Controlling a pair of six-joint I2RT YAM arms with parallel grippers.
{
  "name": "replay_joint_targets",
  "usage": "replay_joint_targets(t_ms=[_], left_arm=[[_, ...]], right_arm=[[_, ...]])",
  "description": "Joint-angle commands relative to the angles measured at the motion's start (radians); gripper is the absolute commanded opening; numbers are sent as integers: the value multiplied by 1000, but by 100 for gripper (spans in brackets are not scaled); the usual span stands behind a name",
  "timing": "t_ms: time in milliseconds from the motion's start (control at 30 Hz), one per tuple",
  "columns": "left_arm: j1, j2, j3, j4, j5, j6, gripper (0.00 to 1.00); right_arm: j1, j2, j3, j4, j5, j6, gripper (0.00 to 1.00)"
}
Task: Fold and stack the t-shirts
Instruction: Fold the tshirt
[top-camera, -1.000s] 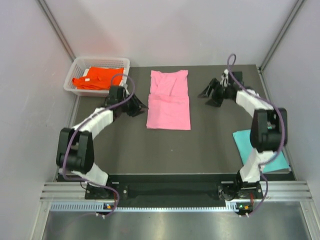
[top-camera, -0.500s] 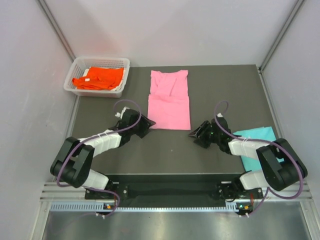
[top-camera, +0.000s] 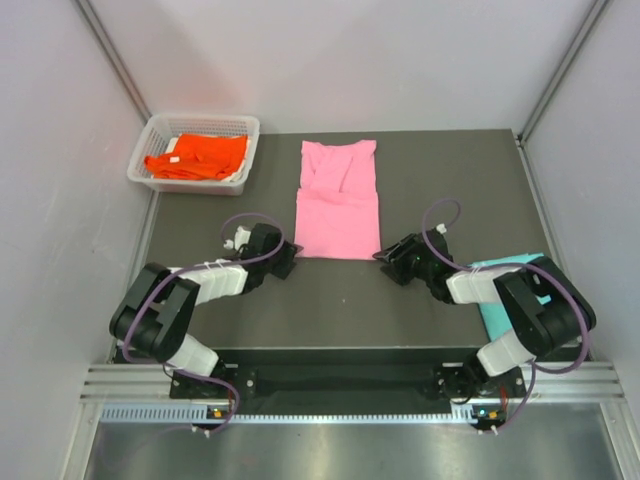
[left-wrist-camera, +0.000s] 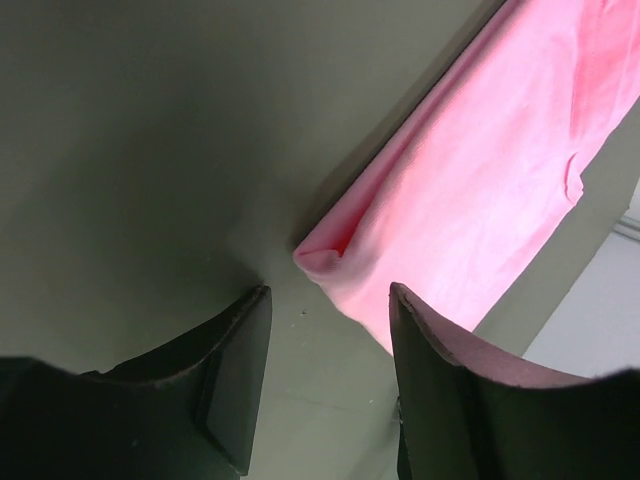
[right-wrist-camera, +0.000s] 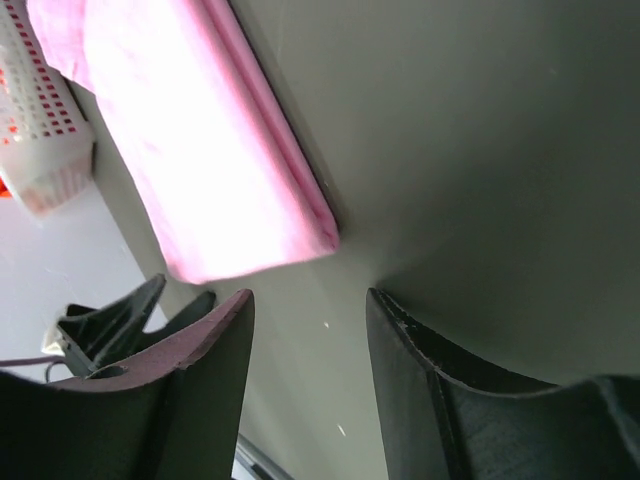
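A light pink cloth t-shirt, folded lengthwise into a long rectangle, lies flat in the middle of the dark grey desk, its neck end toward the far edge and its hem toward the near side. The left gripper sits low over the desk just beside the near-left corner of this shirt. In the left wrist view its two black fingers stand apart with the edge of the pink cloth reaching between their tips, and the rolled corner of pink cloth lies just ahead of the gap, not touched by either one. The right gripper sits low at the near-right corner of the same shirt. In the right wrist view its fingers are likewise spread, but with nothing between them, and the layered folded edge ends just in front of them. A bright orange t-shirt lies crumpled inside a white plastic basket at the far-left corner of the desk. A teal t-shirt lies flat near the right edge on the near side, well apart from the pink one and partly hidden under the right arm.
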Motion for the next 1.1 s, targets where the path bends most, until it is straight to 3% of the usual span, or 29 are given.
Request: replay_joint_targets(t_ms=[0, 167, 600, 800, 833, 900, 1067], left_arm=[[-3, 28, 32, -80, -54, -32, 56], [-3, 72, 75, -187, -34, -40, 51], [8, 97, 46, -152, -37, -81, 32], [18, 120, 31, -74, -8, -66, 4], [20, 117, 29, -72, -3, -60, 0], [20, 112, 28, -80, 6, -38, 0], [18, 55, -17, -83, 46, -14, 0]], right_arm=[[13, 52, 53, 37, 25, 13, 49], [13, 104, 85, 12, 28, 26, 47], [13, 161, 90, -19, 20, 78, 34], [-7, 168, 90, -39, 7, 59, 17], [-14, 170, 90, -40, 0, 48, 9], [-33, 168, 82, -45, -3, 20, 1], [-57, 149, 49, -6, -47, -46, 0]])
